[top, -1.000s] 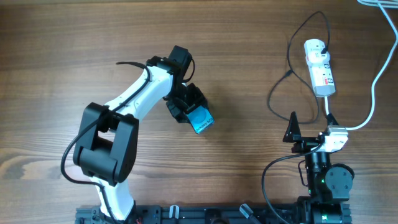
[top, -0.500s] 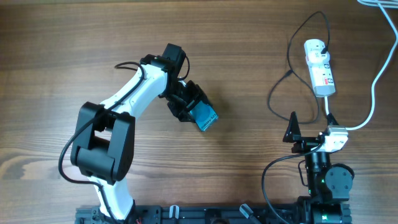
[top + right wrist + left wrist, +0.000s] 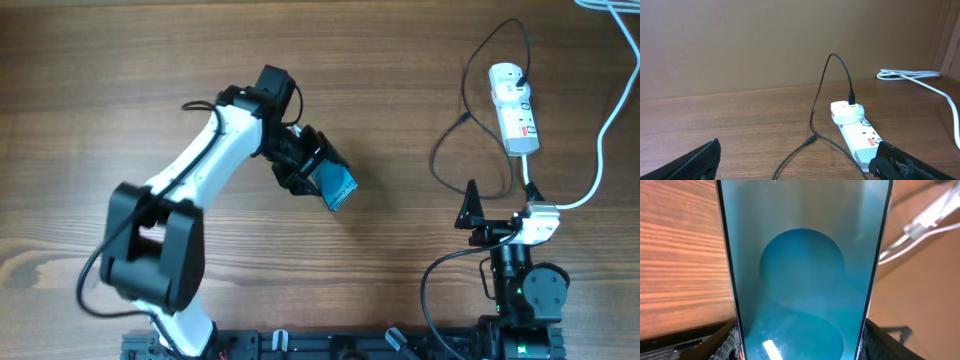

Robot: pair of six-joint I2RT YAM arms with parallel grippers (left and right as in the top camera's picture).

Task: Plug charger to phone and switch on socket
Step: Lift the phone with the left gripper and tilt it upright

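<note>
Phone (image 3: 341, 188) carried further right, clamped in left gripper (image 3: 322, 176), right gripper (image 3: 797, 161) fingers spread open, unmoved

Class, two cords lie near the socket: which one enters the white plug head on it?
The thin black charger cable drops into the plug head. The thick white cord leaves the socket's end instead.

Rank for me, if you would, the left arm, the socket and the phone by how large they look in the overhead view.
1. The left arm, by far the largest.
2. The socket.
3. The phone, smallest as seen; held in the left hand, it is partly hidden and looks foreshortened.
</note>
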